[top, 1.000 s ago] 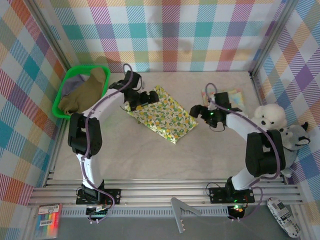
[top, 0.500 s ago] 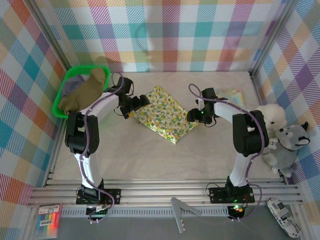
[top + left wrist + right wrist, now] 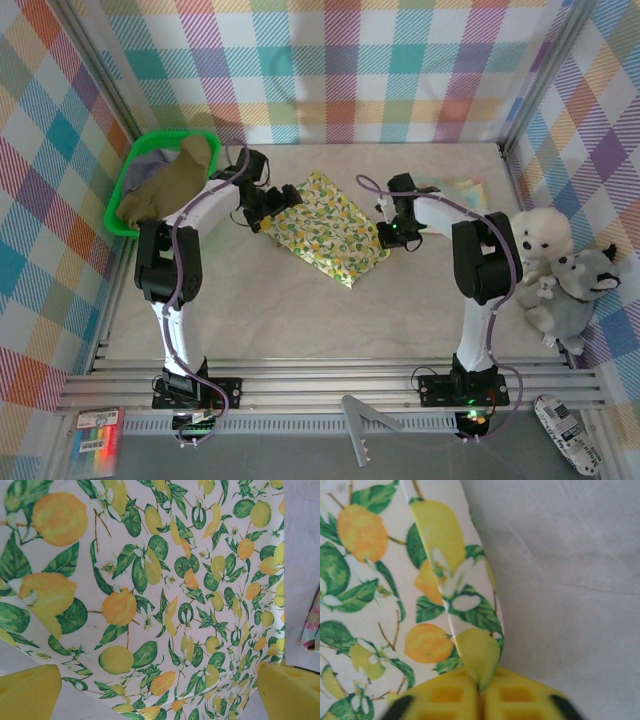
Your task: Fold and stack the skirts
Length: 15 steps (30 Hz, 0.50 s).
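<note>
Swinging left from the surface's right side, right tool has shut on the right hem of the lemon skirt. Left tool stands open at the skirt's left corner. The skirt lies spread in the middle of the table. Olive skirt and grey skirt sit in the basket at the far-left corner, so most of the folding looks undone.

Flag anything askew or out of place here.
Lemon-print skirt lies diagonal on the table, its right edge pinched in the shut right fingers. Olive skirt sits heaped, unfolded, in the green basket over a grey one. Nothing spilled or damaged.
</note>
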Each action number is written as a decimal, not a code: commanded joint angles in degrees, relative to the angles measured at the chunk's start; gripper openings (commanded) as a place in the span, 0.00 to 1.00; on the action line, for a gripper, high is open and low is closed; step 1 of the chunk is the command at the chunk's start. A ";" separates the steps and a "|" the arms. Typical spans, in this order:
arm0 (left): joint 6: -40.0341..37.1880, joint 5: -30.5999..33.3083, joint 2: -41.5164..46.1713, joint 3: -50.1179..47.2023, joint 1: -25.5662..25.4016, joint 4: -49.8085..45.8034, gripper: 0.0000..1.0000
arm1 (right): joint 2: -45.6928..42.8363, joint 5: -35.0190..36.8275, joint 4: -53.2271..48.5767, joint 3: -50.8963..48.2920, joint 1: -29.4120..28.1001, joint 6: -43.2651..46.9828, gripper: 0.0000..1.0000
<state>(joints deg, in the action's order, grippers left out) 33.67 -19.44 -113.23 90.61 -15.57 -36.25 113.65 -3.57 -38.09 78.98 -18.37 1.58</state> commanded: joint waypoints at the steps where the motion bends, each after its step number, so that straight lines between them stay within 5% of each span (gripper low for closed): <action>1: 0.06 -0.76 -0.54 3.12 -0.63 -3.14 1.00 | -3.03 5.92 -2.85 0.39 -3.32 3.49 0.00; 8: 0.67 6.61 -2.30 10.08 -4.11 -9.40 1.00 | -14.07 13.33 0.26 -9.58 -16.95 13.97 0.00; 15: 1.75 5.25 -8.59 16.76 -6.72 -11.09 1.00 | -17.49 17.63 0.94 -15.08 -28.59 15.29 0.00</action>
<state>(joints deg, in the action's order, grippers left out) 34.39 -14.00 -118.50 104.53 -21.58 -43.90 96.90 10.52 -36.99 66.02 -45.15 14.52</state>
